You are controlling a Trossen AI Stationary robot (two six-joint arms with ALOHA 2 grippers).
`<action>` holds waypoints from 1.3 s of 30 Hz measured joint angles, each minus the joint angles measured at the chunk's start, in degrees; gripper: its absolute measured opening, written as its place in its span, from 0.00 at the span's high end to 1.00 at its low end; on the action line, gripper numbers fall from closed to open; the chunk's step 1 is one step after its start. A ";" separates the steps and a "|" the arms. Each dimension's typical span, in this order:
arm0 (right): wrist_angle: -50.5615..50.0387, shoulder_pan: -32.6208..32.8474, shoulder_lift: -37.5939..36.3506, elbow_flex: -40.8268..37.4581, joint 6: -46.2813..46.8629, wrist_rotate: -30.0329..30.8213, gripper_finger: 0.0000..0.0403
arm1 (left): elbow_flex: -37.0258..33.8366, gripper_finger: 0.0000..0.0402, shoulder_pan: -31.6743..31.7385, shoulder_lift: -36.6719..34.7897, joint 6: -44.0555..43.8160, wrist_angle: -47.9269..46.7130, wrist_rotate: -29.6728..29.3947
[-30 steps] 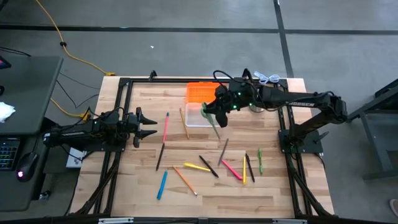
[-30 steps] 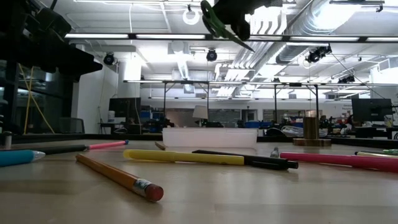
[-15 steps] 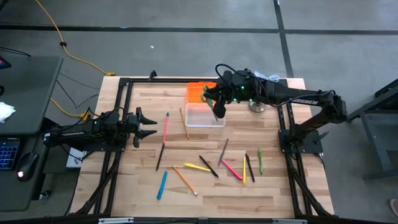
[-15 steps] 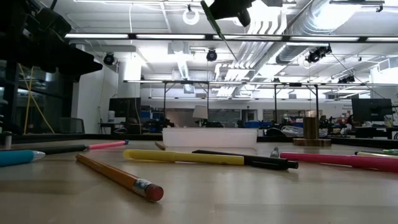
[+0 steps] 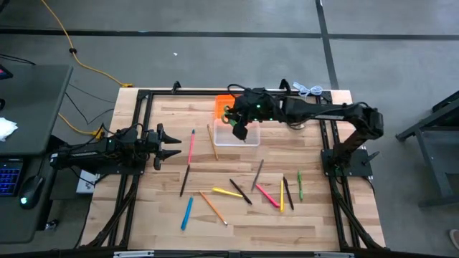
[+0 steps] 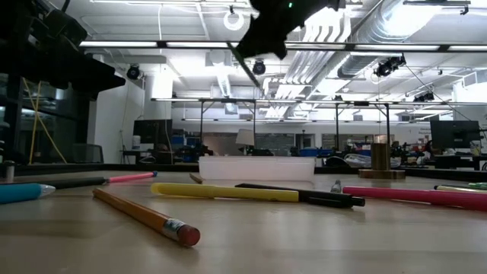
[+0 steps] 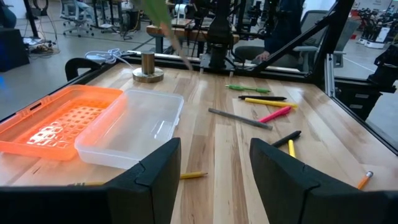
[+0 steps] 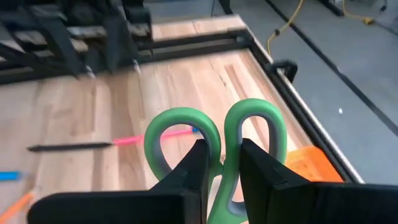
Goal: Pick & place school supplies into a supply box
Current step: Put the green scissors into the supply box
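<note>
Right pincer (image 8: 221,180) clamped on the green-handled scissors (image 8: 214,140), fingers pinching the bridge between the two loops; handles stick out ahead of it, blades hidden from the wrist view. Likely held there so the blades hang free for lowering. In the high view it sits above the clear supply box (image 5: 234,133), at the edge nearest the orange lid (image 5: 221,105); the scissors are aloft, not yet in the box. Box looks empty. Left pincer (image 5: 171,145) waits open at the table's (image 5: 315,215) left side. Pens and pencils (image 5: 237,192) lie scattered on the table, well apart from both pincers.
</note>
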 joint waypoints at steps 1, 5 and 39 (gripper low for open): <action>-0.05 -0.36 0.74 0.00 -0.29 -0.08 0.88 | 0.00 0.45 -0.02 0.00 0.00 0.01 0.00; 0.09 -1.80 3.10 0.00 -3.00 -0.52 0.88 | 0.00 0.45 -0.02 0.00 0.00 -0.01 0.00; -3.39 -6.33 10.15 -0.13 -19.50 -3.37 0.87 | 0.00 0.45 -0.01 0.00 0.00 -0.05 -0.28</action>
